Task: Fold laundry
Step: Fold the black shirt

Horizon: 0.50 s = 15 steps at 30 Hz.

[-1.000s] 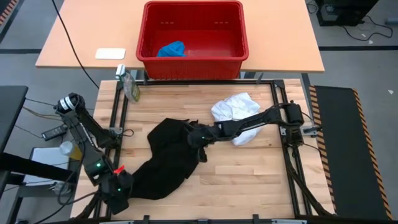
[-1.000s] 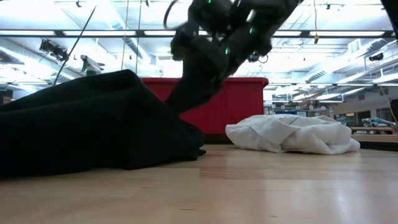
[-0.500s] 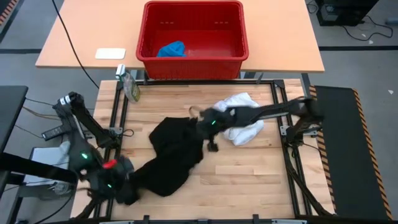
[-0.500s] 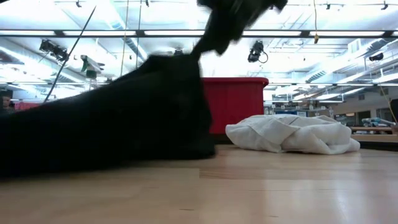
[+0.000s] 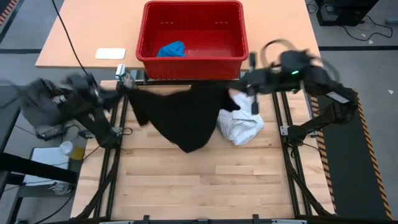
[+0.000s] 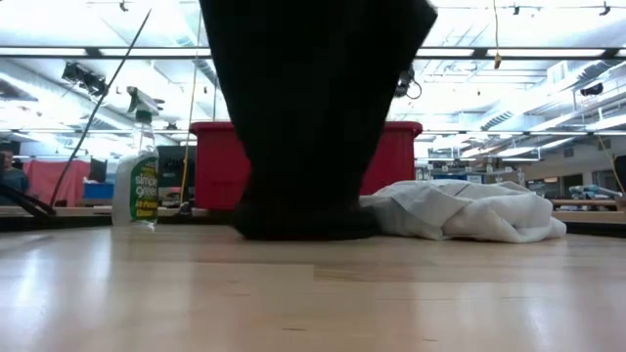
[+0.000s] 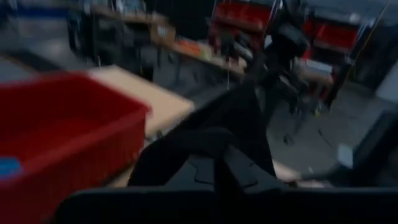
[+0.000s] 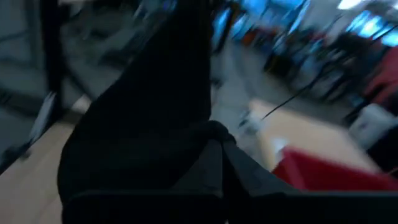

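Note:
The large black garment (image 5: 186,115) hangs spread between my two grippers above the far half of the table. My left gripper (image 5: 119,90) is shut on its left end, my right gripper (image 5: 241,84) on its right end. In the low view its lowest part (image 6: 303,220) seems to reach the tabletop. The white garment (image 5: 244,124) lies crumpled on the table at the right, partly behind the black one. The blue garment (image 5: 171,48) lies in the red basket (image 5: 193,65). My left gripper pinches the black garment's upper left end (image 7: 205,140) between its two fingers, which point about level. How many layers it has does not show. The cloth runs taut from there toward the other arm and hangs below. My right gripper pinches the black garment's upper right end (image 8: 208,134) between its two fingers, which also point about level. The number of layers does not show. The upper edge (image 5: 186,88) is drawn taut between the grippers, and the rest hangs down.
A spray bottle (image 6: 137,181) stands at the table's far left corner. The red basket sits on a second table beyond the far edge, with a white card (image 5: 110,53) to its left. Black frame rails (image 5: 283,124) run along the table's sides. The near half is bare wood.
Both grippers have risen fast and gone toward the far edge, the left from the near left corner, the right from the middle toward the right. The black garment, which lay heaped on the table, is lifted and spread out between them, only its lowest part staying down.

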Available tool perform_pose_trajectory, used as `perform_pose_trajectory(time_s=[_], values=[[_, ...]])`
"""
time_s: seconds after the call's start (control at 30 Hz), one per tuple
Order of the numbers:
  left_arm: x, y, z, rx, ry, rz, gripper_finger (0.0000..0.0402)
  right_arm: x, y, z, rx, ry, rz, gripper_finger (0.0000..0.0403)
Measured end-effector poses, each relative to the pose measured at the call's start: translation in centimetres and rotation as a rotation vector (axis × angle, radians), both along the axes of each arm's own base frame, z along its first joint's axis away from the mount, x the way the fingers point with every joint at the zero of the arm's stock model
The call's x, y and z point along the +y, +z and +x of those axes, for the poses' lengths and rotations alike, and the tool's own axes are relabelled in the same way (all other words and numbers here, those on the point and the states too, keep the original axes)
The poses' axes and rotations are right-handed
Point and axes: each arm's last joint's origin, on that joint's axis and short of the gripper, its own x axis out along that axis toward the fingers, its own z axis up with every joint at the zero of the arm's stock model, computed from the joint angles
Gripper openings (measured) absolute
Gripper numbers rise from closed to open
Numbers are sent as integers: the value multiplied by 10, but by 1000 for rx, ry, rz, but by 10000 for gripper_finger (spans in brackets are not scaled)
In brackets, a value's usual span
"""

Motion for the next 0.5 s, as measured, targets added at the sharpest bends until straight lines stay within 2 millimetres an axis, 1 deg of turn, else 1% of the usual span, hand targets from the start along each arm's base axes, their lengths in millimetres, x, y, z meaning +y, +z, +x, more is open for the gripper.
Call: perform_pose_trajectory(time_s=[0.13, 0.23, 0.37, 0.5], values=[[17, 42, -9, -77, 35, 129, 0, -1, 33, -25, -135, -98, -47, 2], [31, 66, -21, -128, 84, 199, 0, -6, 50, -38, -206, -237, -111, 3], [46, 91, -35, -219, 147, 276, 0, -15, 65, -45, -315, -388, -200, 3], [55, 108, -46, -373, 175, 362, 0, -22, 84, -53, -491, -517, -249, 3]])
